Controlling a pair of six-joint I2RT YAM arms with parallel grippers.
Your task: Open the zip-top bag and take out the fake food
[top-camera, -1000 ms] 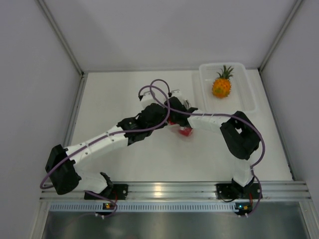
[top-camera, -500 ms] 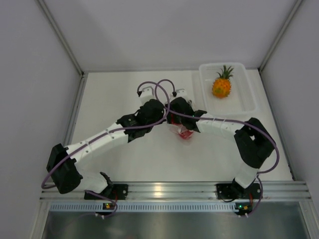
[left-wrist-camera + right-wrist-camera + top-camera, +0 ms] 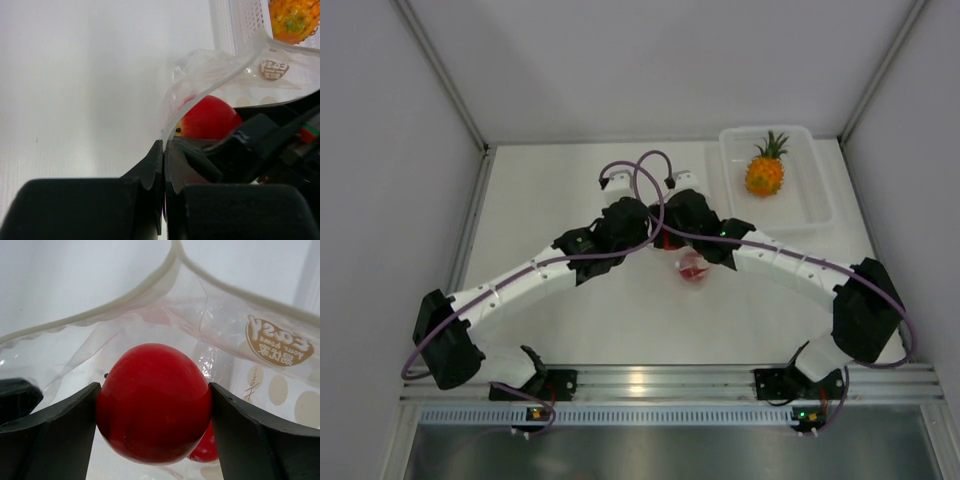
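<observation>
Zip-top bag (image 3: 693, 266) close to the middle of the table (image 3: 550, 190), held between the two claws, mouth gaping.

Far left: side wall (image 3: 390, 200) along the table's left edge. Wide band of bare white surface between that edge and the left arm (image 3: 520, 285), and again behind the arm up to the back wall. Left arm stretched on a diagonal from its base at the near rail (image 3: 650, 380) toward the centre.

Centre left: left claw (image 3: 164, 146) pressed tight, pinching the clear film at the bag's edge, with the film rising and curling away above the fingertips.

Centre: zip strip (image 3: 100, 307) arched over the opening in the right wrist view. Red fruit (image 3: 150, 415) within the open mouth, clamped between the two fingers of the right claw (image 3: 155, 390), each finger flat against one side of it. Second red fruit (image 3: 204, 449) partly hidden behind and below the first, against the printed film.

Right: right arm (image 3: 800, 265) bowed outward from its base, elbow near the table's right edge. Bin (image 3: 810, 200) in the far right corner, near the bag but apart from it, its far side by the back wall. Pineapple (image 3: 765, 172) inside the bin, leafy crown toward the back. Bare table between the bin's near rim and the right arm. Right wall (image 3: 920, 200) just beyond the bin.
</observation>
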